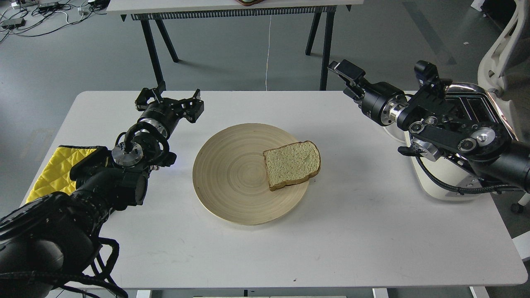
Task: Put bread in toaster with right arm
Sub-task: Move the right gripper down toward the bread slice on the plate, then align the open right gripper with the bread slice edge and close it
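Grey workshop floor and the legs of a second bench lie beyond a white table (165,248), seen from the head. At its middle sits a round wooden plate (223,178), and the bread (292,164) lies flat on the plate's right side, one corner overhanging the rim, untouched. The toaster (445,182) stands at the table's right edge, largely hidden behind the right arm (451,132). The right gripper (347,74) hangs above the far right of the table, well apart from the bread; it is seen end-on, so I cannot tell how wide its fingers stand. The left gripper (170,102) hovers spread wide near a yellow cloth (58,169), holding nothing. By my reading, nothing is done yet: reach, grasp, carry and insertion all remain.
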